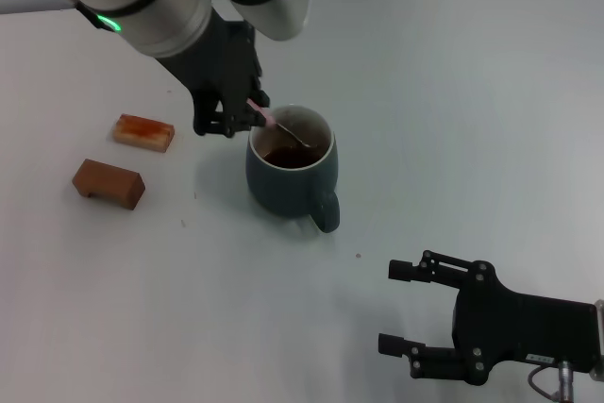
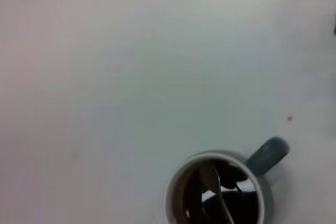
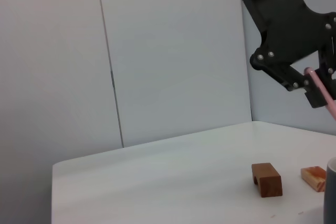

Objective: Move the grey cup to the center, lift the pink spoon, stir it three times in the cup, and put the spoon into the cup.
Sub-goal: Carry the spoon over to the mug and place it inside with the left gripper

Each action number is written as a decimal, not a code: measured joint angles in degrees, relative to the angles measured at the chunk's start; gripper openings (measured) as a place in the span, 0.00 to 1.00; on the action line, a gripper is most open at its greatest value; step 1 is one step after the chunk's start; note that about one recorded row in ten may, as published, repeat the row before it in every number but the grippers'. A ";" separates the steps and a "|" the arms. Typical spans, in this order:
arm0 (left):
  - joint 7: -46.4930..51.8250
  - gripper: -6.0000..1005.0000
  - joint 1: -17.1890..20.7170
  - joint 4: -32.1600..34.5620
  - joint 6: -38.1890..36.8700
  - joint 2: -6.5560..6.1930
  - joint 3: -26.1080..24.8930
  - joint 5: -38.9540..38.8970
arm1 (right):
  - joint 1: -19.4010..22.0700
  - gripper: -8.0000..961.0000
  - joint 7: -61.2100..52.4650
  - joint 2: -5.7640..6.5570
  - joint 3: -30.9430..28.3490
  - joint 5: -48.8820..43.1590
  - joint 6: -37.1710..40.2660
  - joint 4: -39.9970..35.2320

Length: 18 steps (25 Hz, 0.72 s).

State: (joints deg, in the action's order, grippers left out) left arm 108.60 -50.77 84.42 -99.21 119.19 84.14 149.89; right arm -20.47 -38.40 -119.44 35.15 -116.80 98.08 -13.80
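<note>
The grey cup (image 1: 291, 176) stands near the middle of the white table, handle toward me, with dark brown liquid inside. My left gripper (image 1: 247, 112) is just left of the cup's rim, shut on the pink spoon (image 1: 265, 117). The spoon slants down into the cup, its metal bowl in the liquid. The left wrist view shows the cup (image 2: 265, 157) from above with the spoon's metal neck (image 2: 219, 192) inside. The right wrist view shows the left gripper (image 3: 315, 85) holding the pink handle (image 3: 324, 94). My right gripper (image 1: 404, 307) is parked at the front right, open and empty.
Two brown rectangular blocks lie left of the cup: an orange-topped one (image 1: 143, 132) and a darker one (image 1: 109, 183); both also show in the right wrist view (image 3: 266, 179), (image 3: 314, 177). The table's far edge meets a grey wall.
</note>
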 joint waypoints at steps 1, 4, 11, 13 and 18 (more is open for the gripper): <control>0.04 0.25 0.01 0.05 -0.13 0.00 0.23 -0.43 | 0.00 0.82 0.00 0.00 0.00 0.00 0.00 0.00; 0.50 0.25 0.46 0.27 -1.06 -0.01 0.56 -0.56 | -0.05 0.82 0.00 0.00 0.00 0.00 0.00 0.00; 1.42 0.26 1.94 0.63 -1.99 -0.25 0.02 3.29 | -0.31 0.82 -0.01 0.00 0.00 0.00 -0.05 0.00; 1.63 0.26 1.85 0.57 -1.05 -0.25 -0.47 3.53 | -0.46 0.82 0.00 0.00 0.00 0.00 -0.15 0.01; 2.16 0.26 0.65 -1.21 0.57 -0.07 -0.36 2.09 | -0.65 0.82 0.00 -0.05 0.00 0.00 -0.08 0.29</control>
State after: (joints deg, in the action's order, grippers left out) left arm 110.76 -50.12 83.21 -98.65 119.13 83.78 151.98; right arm -21.12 -38.41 -119.50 35.16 -116.81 98.01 -13.51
